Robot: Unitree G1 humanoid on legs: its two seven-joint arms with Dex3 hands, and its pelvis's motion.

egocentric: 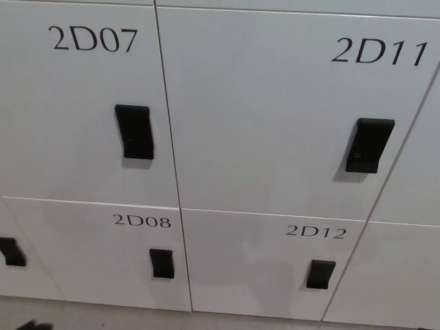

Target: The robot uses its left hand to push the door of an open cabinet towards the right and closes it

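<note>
A wall of white locker doors fills the head view. Door 2D12 (261, 265) at the lower middle lies flush with its neighbours, its black latch (320, 274) on its right side. Door 2D11 (275, 103) above it and doors 2D07 (69, 103) and 2D08 (89, 254) to the left also lie flush. Only a dark sliver of my left hand (33, 324) shows at the bottom left edge, away from every door. I cannot see how its fingers stand. My right hand does not show.
Each door carries a black latch: on 2D07 (134, 131), on 2D11 (370, 145), on 2D08 (161, 263). Another latch (9, 251) sits at the far left edge. A strip of grey floor (103, 317) runs below the lowest doors.
</note>
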